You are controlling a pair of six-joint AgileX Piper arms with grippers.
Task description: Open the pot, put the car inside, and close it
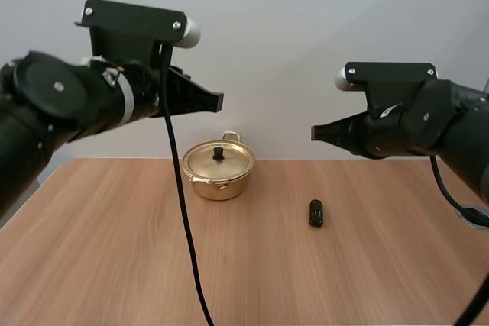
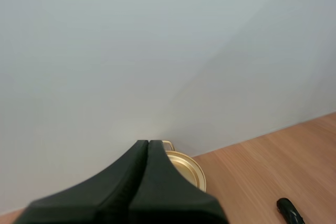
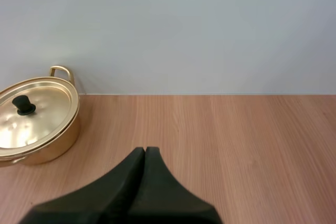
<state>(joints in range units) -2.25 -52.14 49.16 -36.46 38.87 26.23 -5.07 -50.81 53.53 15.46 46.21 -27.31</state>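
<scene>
No text, label, brand, number or sign can be read on the pot, the car or the table.
</scene>
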